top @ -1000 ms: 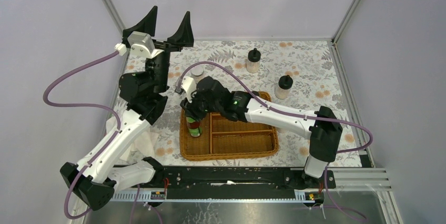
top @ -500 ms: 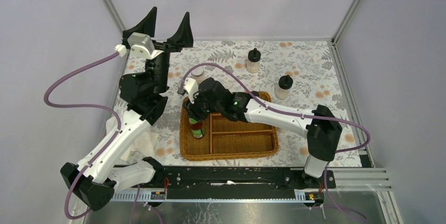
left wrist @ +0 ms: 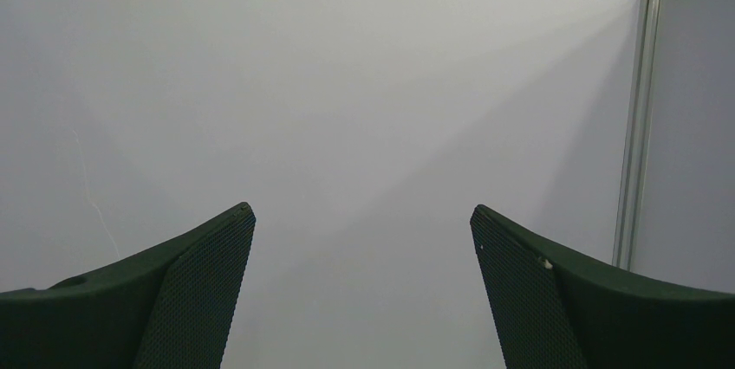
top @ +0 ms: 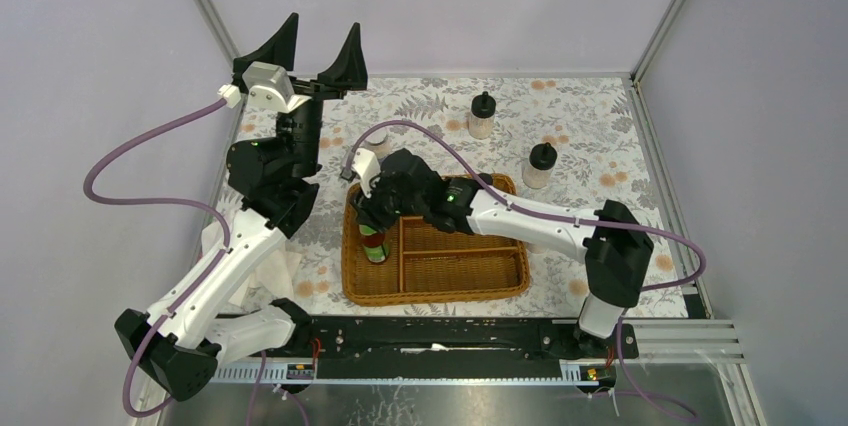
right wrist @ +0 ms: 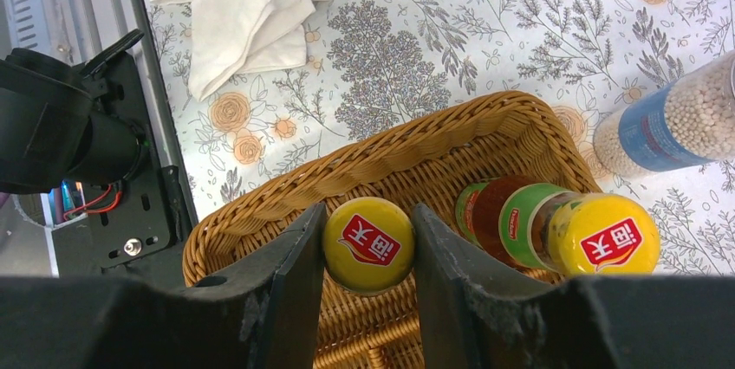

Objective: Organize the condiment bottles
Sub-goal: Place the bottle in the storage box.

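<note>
My right gripper [right wrist: 368,211] is shut on the yellow cap of a red-green bottle [right wrist: 368,243], held upright in the left compartment of the wicker basket [right wrist: 390,157]. From above, that bottle [top: 372,244] shows just below the right gripper [top: 374,214]. A second yellow-capped bottle [right wrist: 555,226] stands beside it in the same compartment. A blue-white shaker [right wrist: 667,122] stands on the cloth just beyond the basket. Two cream jars with black knobbed lids [top: 482,116] [top: 540,166] stand farther back. My left gripper [left wrist: 361,209] is raised, open and empty, facing the wall.
The basket [top: 500,281] has dividers, and its back right compartment holds a black-lidded thing, partly hidden by my right arm. A crumpled white cloth [right wrist: 243,5] lies left of the basket near the left arm's base. Enclosure walls and metal posts ring the flowered tablecloth.
The right gripper has shifted very slightly with the bottle in the basket's left compartment. The left arm has not moved.
</note>
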You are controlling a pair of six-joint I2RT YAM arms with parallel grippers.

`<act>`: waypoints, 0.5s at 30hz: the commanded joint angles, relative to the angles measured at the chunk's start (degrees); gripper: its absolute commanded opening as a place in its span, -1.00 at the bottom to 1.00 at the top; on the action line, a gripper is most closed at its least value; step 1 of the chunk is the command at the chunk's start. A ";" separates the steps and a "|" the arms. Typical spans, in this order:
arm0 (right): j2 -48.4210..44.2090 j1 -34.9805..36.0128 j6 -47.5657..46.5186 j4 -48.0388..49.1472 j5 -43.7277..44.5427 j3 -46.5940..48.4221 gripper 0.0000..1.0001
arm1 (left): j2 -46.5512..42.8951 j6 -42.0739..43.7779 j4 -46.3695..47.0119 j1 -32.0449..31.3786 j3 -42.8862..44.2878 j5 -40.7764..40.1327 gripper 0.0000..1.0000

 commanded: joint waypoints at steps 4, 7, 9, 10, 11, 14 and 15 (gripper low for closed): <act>-5.13 -0.32 1.39 3.07 -1.27 -1.34 -0.89 | -0.94 -0.66 2.50 0.32 -0.12 -0.47 0.98; -5.88 -0.25 1.65 3.06 -1.31 -1.92 -0.81 | -0.81 -1.23 2.20 0.33 0.16 -0.47 0.98; -6.15 -0.23 1.82 3.07 -1.59 -2.05 -0.75 | -0.83 -1.64 1.86 0.37 0.39 -0.47 0.98; -6.22 -0.23 1.88 3.07 -1.74 -2.07 -0.72 | -0.81 -1.84 1.70 0.33 0.54 -0.52 0.98; -6.30 -0.23 1.92 3.07 -1.81 -2.07 -0.67 | -0.76 -1.95 1.59 0.34 0.61 -0.51 0.98; -6.53 -0.23 1.92 3.07 -2.22 -2.14 -0.55 | -0.55 -2.22 1.30 0.34 0.97 -0.60 0.98; -6.62 -0.23 1.92 3.07 -2.35 -2.16 -0.52 | -0.44 -2.29 1.23 0.33 1.01 -0.75 0.98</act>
